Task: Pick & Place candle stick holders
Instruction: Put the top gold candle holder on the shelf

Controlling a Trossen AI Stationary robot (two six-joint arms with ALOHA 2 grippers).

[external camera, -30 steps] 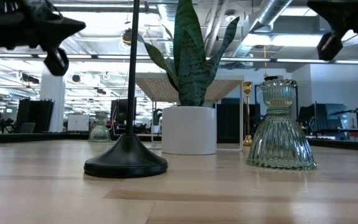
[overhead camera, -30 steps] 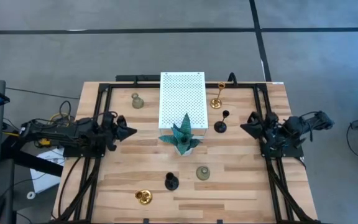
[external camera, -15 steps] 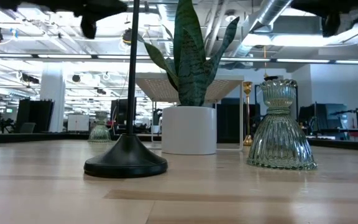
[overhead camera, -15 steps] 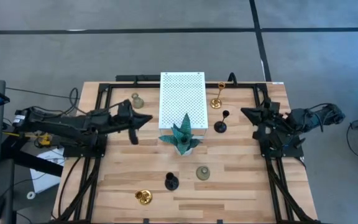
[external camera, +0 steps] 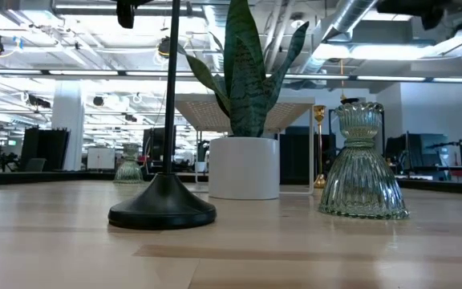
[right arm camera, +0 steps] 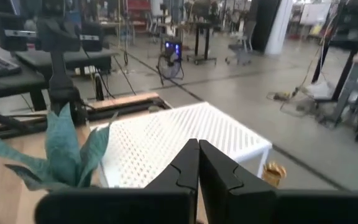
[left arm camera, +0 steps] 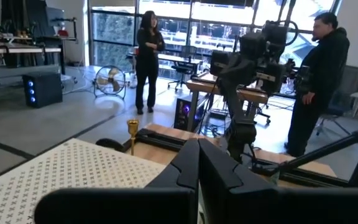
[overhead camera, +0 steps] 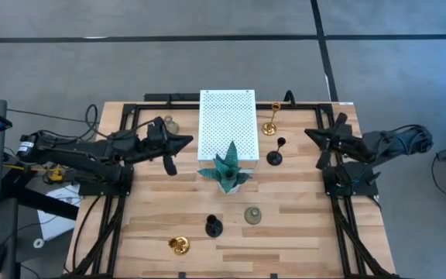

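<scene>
Nothing is gripped yet; this reads as the approach step, both arms raised above the wooden table (overhead camera: 300, 232) with all six holders standing free.

Nearest the front edge in the high view sit a gold stemmed holder (overhead camera: 178, 246), a black round-based holder (overhead camera: 213, 226) and a grey-green bell-shaped holder (overhead camera: 252, 215), strung in a loose row. Behind them, mid-table, stands the teal spiky plant ornament (overhead camera: 228, 168) just in front of the white perforated board (overhead camera: 227, 122). To the board's right are the second black holder (overhead camera: 275, 157) and, farther back, the second gold holder (overhead camera: 270, 125); the second grey-green holder (overhead camera: 171, 125) stands at the board's left.

The left gripper (overhead camera: 183, 142) hangs just in front of that far grey-green holder, fingers pressed together in its wrist view. The right gripper (overhead camera: 311, 136), waiting at the right edge, also has its fingers closed.

My judgement: the left arm must part its fingers and drop over the bell-shaped holder beside it.
</scene>
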